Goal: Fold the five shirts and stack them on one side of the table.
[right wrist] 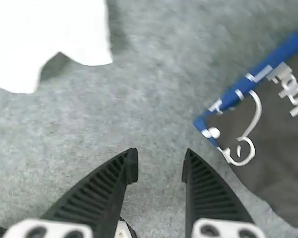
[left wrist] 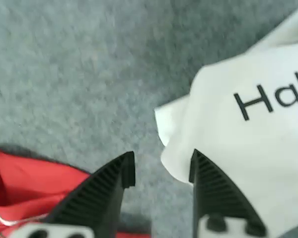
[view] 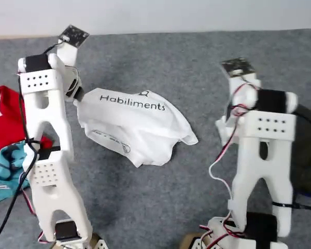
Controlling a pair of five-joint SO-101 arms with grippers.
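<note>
Shirts scattered on grey table point(view: 197, 62), white shirt point(view: 135, 127) crumpled mid-table, left gripper point(left wrist: 161, 166) spread apart at its edge, red shirt point(view: 5, 116) and teal shirt point(view: 2, 174) heaped by the left arm point(view: 46, 129), right gripper point(right wrist: 159, 163) spread apart above bare table, dark shirt point(right wrist: 278, 148) just beside it

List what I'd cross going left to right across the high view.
red shirt → left arm → white shirt → right arm → dark shirt at the right edge.
</note>
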